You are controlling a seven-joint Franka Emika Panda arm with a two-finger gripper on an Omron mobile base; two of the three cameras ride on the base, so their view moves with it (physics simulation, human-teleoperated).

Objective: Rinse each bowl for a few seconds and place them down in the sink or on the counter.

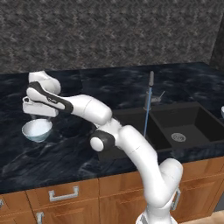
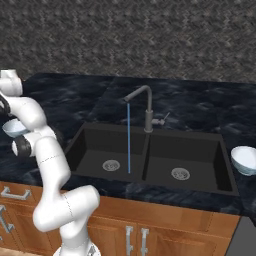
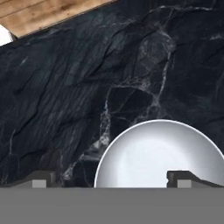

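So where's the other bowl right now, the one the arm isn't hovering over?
In the right base view the second bowl sits on the counter right of the sink, past the right basin, far from the hand.

A grey speckled back wall (image 1: 109, 30) rises behind everything — rough and mottled, running the full width in both base views. Below the worktop stand brown wooden cabinets (image 2: 165, 225) with silver handles (image 1: 64, 194): one horizontal pull on a drawer front at the left, and upright pulls (image 2: 136, 240) on the doors further along. In the hand view a strip of the wooden floor crosses the upper left corner at a slant — its grain plain to see.
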